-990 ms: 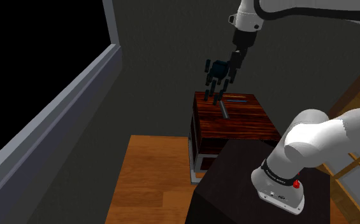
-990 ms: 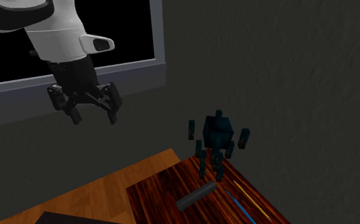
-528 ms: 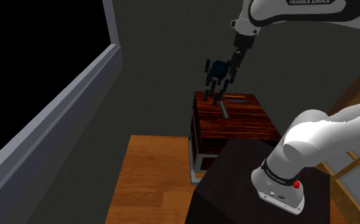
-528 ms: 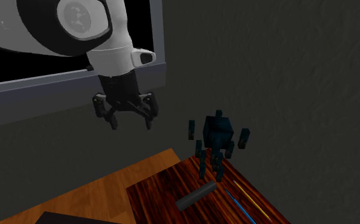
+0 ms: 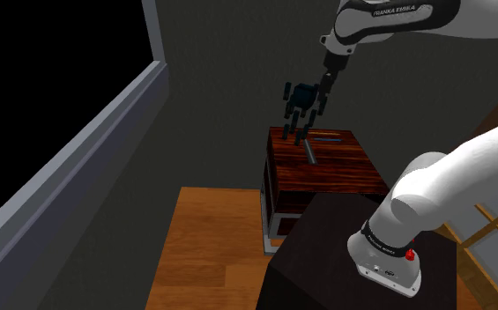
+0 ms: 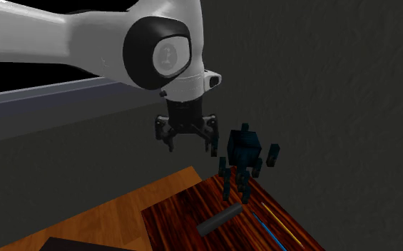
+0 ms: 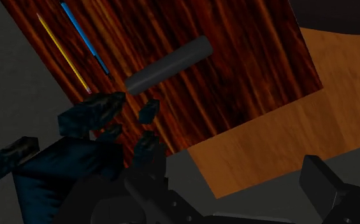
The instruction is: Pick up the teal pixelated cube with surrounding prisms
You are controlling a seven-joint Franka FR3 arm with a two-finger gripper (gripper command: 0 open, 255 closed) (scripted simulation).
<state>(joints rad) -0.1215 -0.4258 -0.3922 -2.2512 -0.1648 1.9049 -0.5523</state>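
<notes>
Over the far corner of the dark, red-grained bench, the teal cube stood with its small dark prisms spread around it, each a little apart from its faces. Its lowest prisms reached down to the bench's edge; whether they touched the top could not be told. A dark wall rose just behind it.

From the second exterior view, the black pincer hung just beside the cube, at its 9 o'clock, pointing downward with its fingers spread and nothing between them. From the shoulder view, the pincer sat at the cube's 2 o'clock, close against it. From the wrist view, the two fingers stood well apart, and the cube lay outside them, next to one finger, not between them.

On the bench top lay a grey cylinder, at the cube's 6 o'clock in the second exterior view. A thin blue stick and a thin yellow stick lay side by side, near the cylinder.

Below the bench ran an orange wooden floor. A grey window frame bordered a black area at the shoulder view's 9 o'clock.
</notes>
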